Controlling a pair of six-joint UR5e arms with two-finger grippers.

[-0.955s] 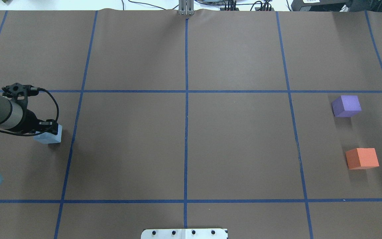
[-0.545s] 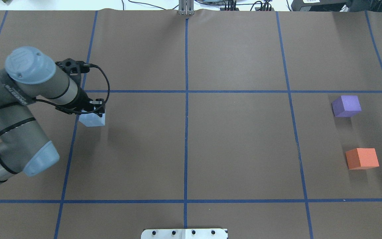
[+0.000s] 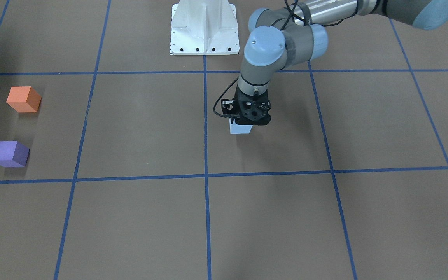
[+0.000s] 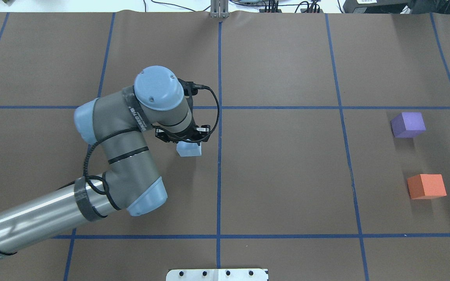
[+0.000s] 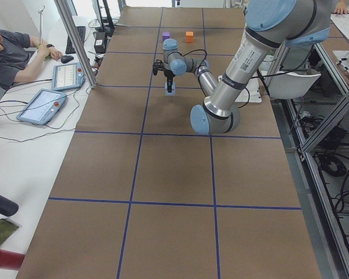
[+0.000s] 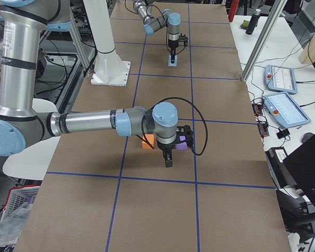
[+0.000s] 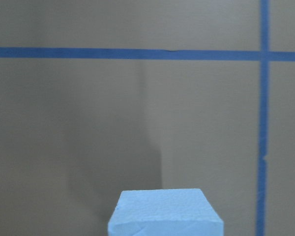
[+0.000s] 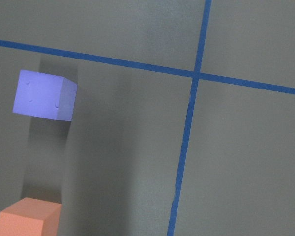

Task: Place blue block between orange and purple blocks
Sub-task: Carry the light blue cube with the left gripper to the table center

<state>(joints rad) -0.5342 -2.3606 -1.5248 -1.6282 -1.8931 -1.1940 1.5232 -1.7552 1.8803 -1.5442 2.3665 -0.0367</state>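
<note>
While the left gripper (image 3: 242,123) is closed on the blue block (image 3: 241,130) near the middle of the worktop (image 3: 130,217) in the front view, the overhead view shows the purple block (image 4: 408,124) and orange block (image 4: 426,186) by the right edge, gap unfilled; carrying and placing remain.

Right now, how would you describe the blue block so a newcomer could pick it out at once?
On the brown table crossed by blue tape lines, look just left of the centre line in the overhead view. There the left gripper holds the blue block: pale, and the only cube in a gripper, while the purple block and orange block sit far right.
</note>
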